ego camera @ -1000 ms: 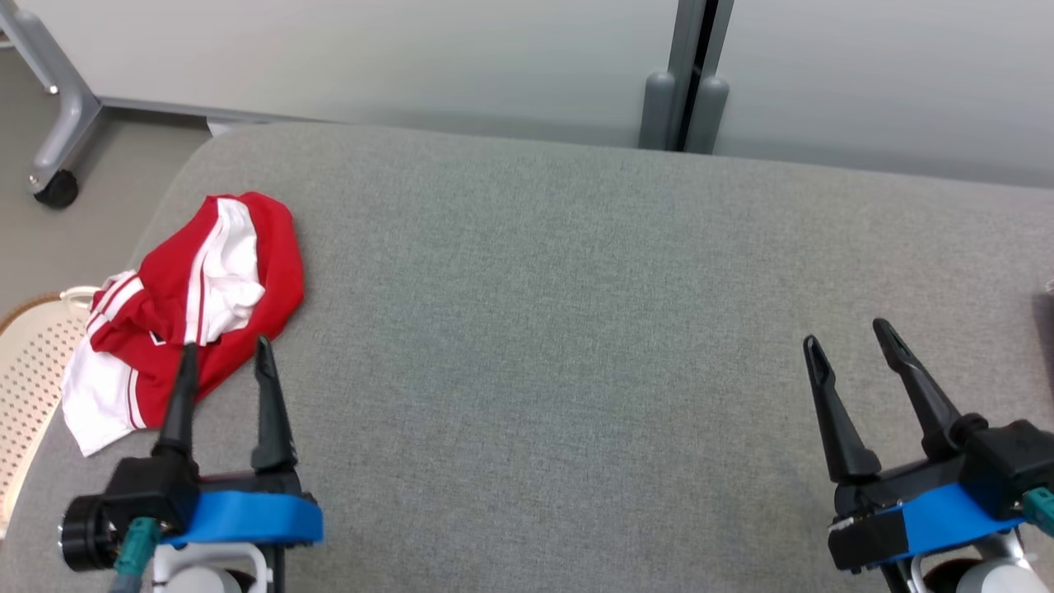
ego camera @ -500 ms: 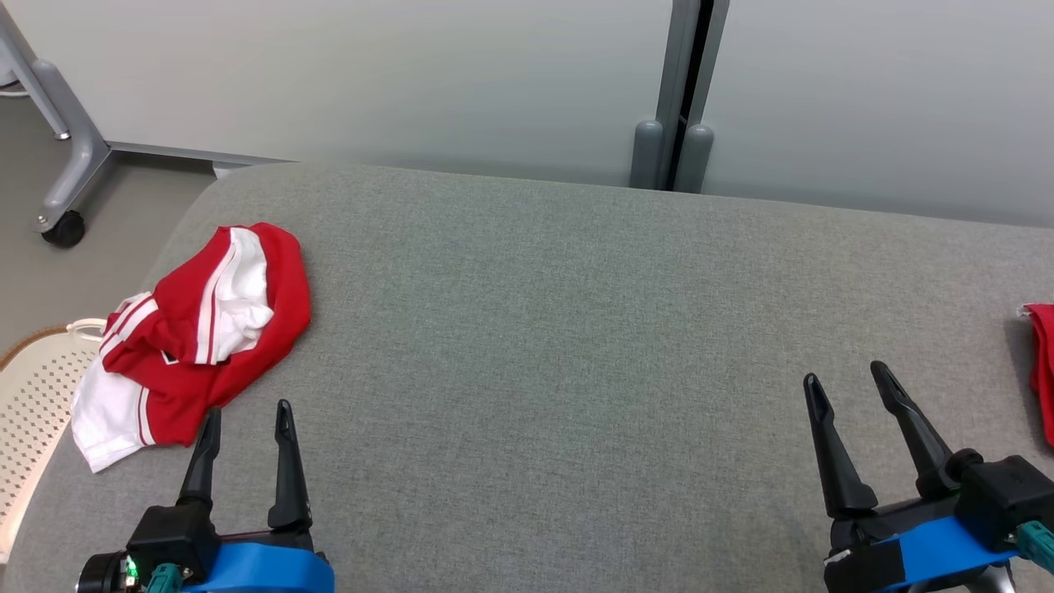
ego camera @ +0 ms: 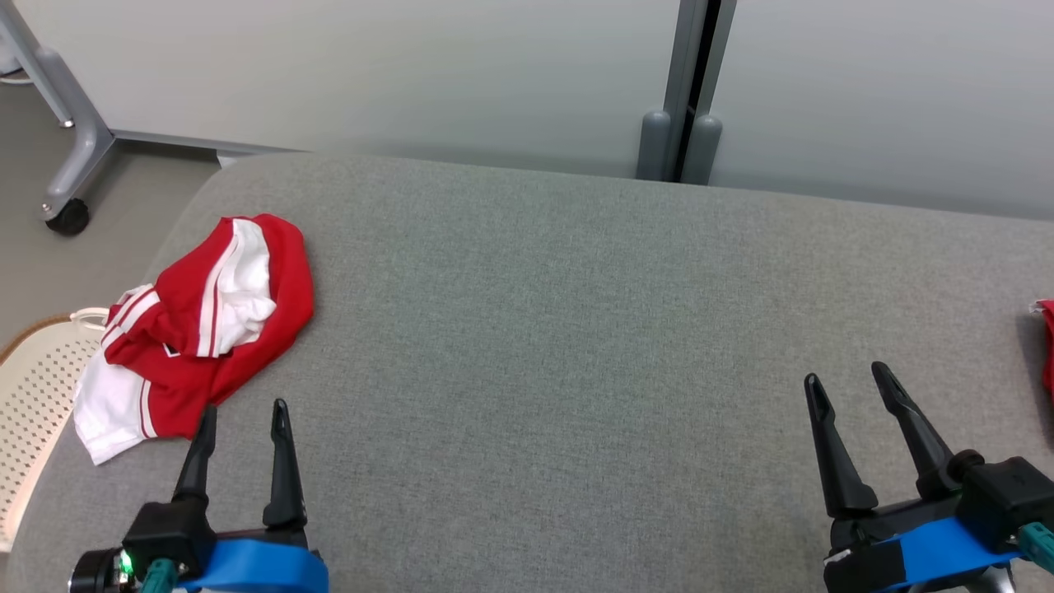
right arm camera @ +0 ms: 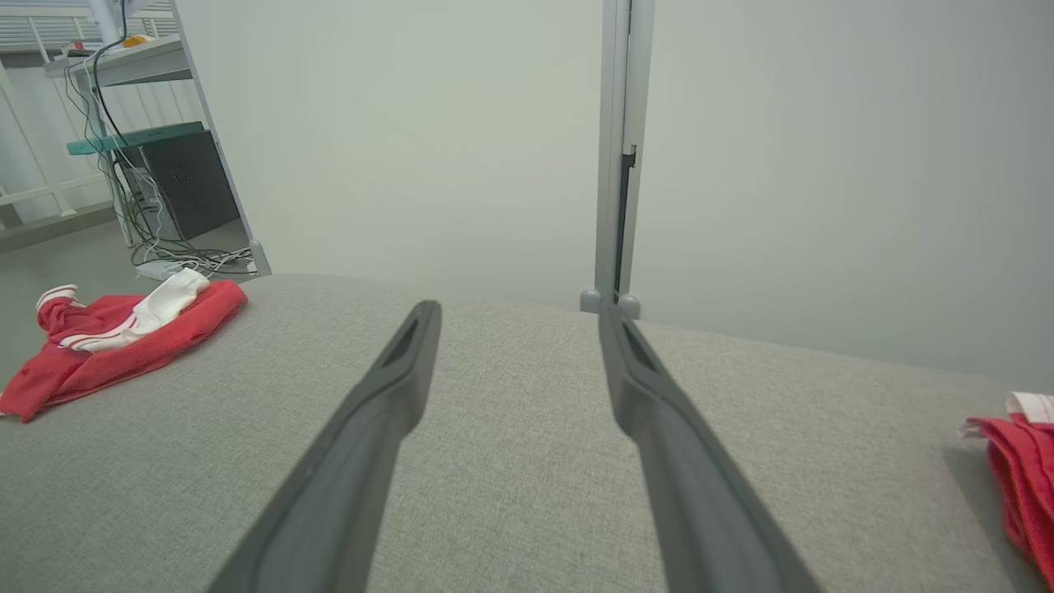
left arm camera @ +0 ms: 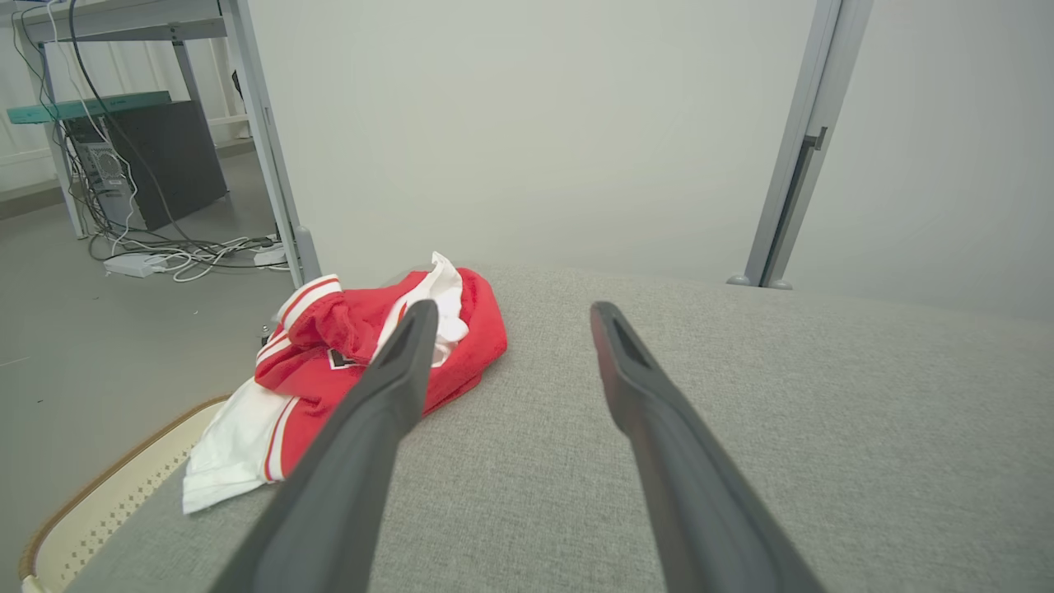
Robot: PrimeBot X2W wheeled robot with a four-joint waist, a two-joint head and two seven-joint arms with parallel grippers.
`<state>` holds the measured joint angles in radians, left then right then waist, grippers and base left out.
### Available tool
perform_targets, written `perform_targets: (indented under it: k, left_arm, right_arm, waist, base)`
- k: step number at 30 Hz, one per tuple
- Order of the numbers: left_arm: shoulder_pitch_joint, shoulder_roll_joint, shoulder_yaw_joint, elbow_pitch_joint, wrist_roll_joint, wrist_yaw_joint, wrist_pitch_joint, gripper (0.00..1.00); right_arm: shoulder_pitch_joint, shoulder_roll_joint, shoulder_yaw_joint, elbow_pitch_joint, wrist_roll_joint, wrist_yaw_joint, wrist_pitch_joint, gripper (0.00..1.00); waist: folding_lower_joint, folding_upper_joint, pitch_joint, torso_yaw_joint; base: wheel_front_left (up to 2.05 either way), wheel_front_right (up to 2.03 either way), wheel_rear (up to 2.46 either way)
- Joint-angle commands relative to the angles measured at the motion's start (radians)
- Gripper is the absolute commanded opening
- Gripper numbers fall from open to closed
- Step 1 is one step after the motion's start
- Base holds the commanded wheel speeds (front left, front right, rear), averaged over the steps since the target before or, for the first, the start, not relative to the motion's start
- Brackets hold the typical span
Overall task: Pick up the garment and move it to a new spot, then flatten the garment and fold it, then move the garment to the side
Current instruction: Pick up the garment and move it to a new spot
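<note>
Garment (ego camera: 198,321) lies crumpled at the frame's left, on the tabletop (ego camera: 535,329) edge just beyond the left pincer (ego camera: 240,416). That pincer and the right pincer (ego camera: 848,379) stand wide and empty. A shallow pinch could drag it off, perhaps into the basket (ego camera: 33,371) below.

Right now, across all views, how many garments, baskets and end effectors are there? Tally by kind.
Garments: 2, the crumpled red-and-white garment and a red garment at the right edge
Baskets: 1, the cream basket
End effectors: 2, left end effector and right end effector, both open
Total: 5
</note>
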<state>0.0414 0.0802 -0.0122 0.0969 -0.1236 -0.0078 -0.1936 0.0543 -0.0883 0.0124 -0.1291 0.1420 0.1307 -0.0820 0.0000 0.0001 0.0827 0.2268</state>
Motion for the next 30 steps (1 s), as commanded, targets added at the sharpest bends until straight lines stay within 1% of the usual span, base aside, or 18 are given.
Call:
perform_targets:
  k: [1, 3, 7, 9, 13, 18, 22, 26, 30]
  left_arm:
    - [-0.022, 0.005, 0.001, -0.003, -0.006, 0.002, 0.004, 1.00]
    - [-0.051, 0.010, 0.007, -0.006, -0.015, -0.003, 0.008, 1.00]
    - [-0.133, 0.028, 0.011, 0.008, -0.037, -0.026, 0.049, 1.00]
    - [-0.189, 0.041, 0.016, 0.028, -0.052, -0.034, 0.088, 1.00]
    - [-0.311, 0.066, 0.028, 0.109, -0.084, -0.046, 0.170, 1.00]
    - [-0.457, 0.101, 0.050, 0.279, -0.126, -0.063, 0.234, 1.00]
    - [-0.563, 0.134, 0.060, 0.442, -0.154, -0.081, 0.249, 1.00]
    - [-0.647, 0.149, 0.067, 0.602, -0.184, -0.094, 0.254, 1.00]
    - [-0.694, 0.159, 0.061, 0.741, -0.199, -0.101, 0.259, 1.00]
  right_arm:
    - [0.001, 0.001, -0.004, -0.004, -0.004, 0.000, -0.004, 1.00]
    - [-0.012, -0.003, -0.005, -0.016, -0.005, 0.000, 0.005, 1.00]
    - [-0.036, -0.021, -0.008, -0.044, -0.008, 0.000, 0.017, 1.00]
    - [-0.050, -0.031, -0.011, -0.056, -0.008, 0.000, 0.027, 1.00]
    - [-0.082, -0.049, -0.011, -0.076, -0.005, 0.000, 0.035, 1.00]
    - [-0.124, -0.068, -0.005, -0.085, -0.002, 0.000, 0.036, 1.00]
    - [-0.155, -0.086, -0.003, -0.087, 0.004, 0.000, 0.035, 1.00]
    - [-0.176, -0.096, -0.007, -0.091, 0.002, 0.000, 0.037, 1.00]
    - [-0.184, -0.103, -0.011, -0.094, 0.001, 0.000, 0.039, 1.00]
  waist:
    - [0.0000, -0.0001, 0.007, 0.003]
    - [0.0000, -0.0001, 0.035, 0.006]
    - [0.0000, -0.0001, 0.105, 0.007]
    - [0.0000, -0.0001, 0.149, 0.008]
    - [0.0000, -0.0001, 0.233, 0.002]
    - [0.0000, -0.0001, 0.320, -0.009]
    - [0.0000, -0.0001, 0.375, -0.021]
    - [0.0000, -0.0001, 0.411, -0.028]
    - [0.0000, -0.0001, 0.433, -0.030]
  base:
    - [0.00, 0.00, 0.00]
    - [0.00, 0.00, 0.00]
    - [0.00, 0.00, 0.00]
    - [0.00, 0.00, 0.00]
    - [0.00, 0.00, 0.00]
    - [0.00, 0.00, 0.00]
    - [0.00, 0.00, 0.00]
    - [0.00, 0.00, 0.00]
    - [0.00, 0.00, 0.00]
